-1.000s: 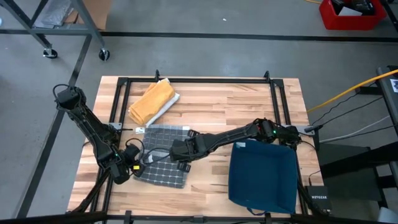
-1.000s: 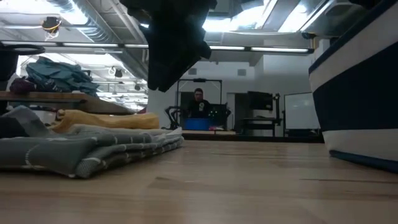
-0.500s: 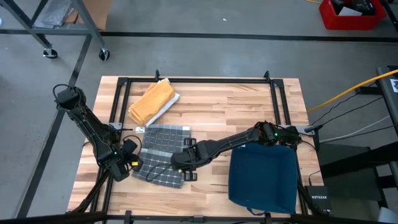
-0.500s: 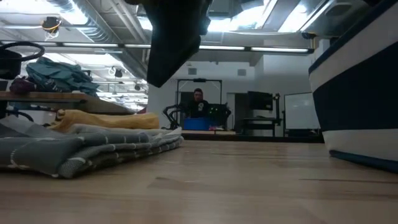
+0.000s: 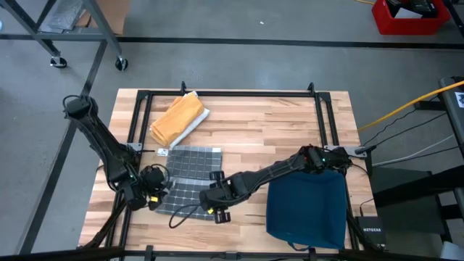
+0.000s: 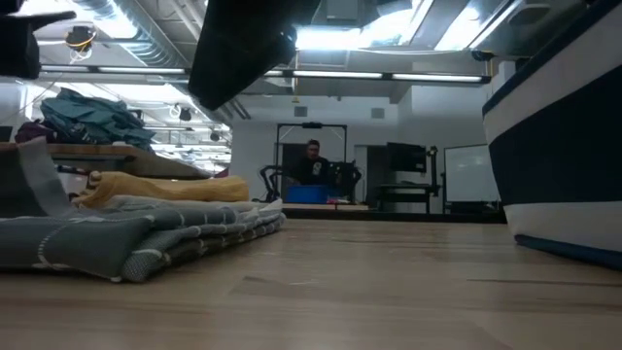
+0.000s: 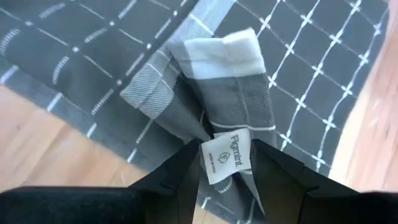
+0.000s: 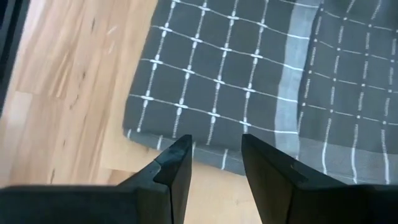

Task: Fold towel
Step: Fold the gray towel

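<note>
The left gripper [image 7: 227, 163] pinches a bunched corner of the grey towel [image 5: 190, 181] between its jaws, the white care label [image 7: 226, 160] sticking out between the fingers. The right gripper [image 8: 214, 163] hangs with its jaws spread and empty over the towel's edge nearest the worktop's front. The towel lies folded toward the front-left of the worktop [image 5: 254, 123], a woven dark grey cloth with a thin white grid and a paler band along one side.

The worktop is made of pale wooden planks edged by a black frame. A folded yellow cloth [image 5: 177, 117] sits near the back-left corner, just behind the towel. A dark blue bin [image 5: 306, 206] stands at the front-right. Beyond the worktop lies a grey floor, with a red crate [image 5: 408, 16] far off. In the low view a person [image 6: 311, 163] sits at the back of a workshop under ceiling lights.
</note>
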Controlling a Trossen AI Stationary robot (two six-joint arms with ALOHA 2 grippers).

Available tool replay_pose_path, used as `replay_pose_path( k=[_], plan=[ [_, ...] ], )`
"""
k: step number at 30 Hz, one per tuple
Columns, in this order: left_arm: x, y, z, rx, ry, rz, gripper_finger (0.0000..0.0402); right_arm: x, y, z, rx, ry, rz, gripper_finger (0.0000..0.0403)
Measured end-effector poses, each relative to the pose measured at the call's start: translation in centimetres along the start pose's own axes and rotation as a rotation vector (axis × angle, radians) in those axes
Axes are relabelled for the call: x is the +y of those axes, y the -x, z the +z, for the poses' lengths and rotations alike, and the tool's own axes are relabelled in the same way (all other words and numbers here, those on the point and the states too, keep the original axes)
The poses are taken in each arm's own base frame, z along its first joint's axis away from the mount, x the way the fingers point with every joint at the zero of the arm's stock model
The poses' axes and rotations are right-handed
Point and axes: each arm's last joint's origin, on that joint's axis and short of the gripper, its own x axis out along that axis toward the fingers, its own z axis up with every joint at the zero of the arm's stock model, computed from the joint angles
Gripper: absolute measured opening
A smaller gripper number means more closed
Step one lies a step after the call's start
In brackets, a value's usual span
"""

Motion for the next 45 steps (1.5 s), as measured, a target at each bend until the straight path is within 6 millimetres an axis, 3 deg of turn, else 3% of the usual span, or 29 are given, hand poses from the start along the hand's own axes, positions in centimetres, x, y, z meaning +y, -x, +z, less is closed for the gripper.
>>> replay_pose_path(
  k=[9,16,24,31,38,45],
  plan=[
    [3.2,1.7,0.5,0.011,0.018,0.185,0.0131,-1.0,-0.9,0.2,-0.014,-0.018,-0.061,0.0145],
    [1.8,2.1,1.0,-0.053,0.012,-0.001,0.0131,-1.4,-5.5,-0.4,-0.001,-0.038,-0.023,0.0145],
    [0.0,2.2,1.3,-0.090,-0.084,-0.155,0.0131,-2.9,-8.5,-1.9,0.113,-0.068,-0.035,0.0145],
    [-0.2,2.3,1.4,-0.097,-0.079,-0.179,0.0131,-3.6,-7.9,-3.3,0.282,-0.097,-0.044,0.0145],
    [-0.5,2.3,1.5,-0.111,-0.142,-0.201,0.0131,-2.6,-7.3,-3.3,0.275,-0.079,-0.021,0.0145],
    [-2.4,2.6,1.9,-0.221,-0.406,-0.332,0.0131,-2.6,-2.8,-1.3,0.153,-0.088,-0.013,0.0145]
  ],
)
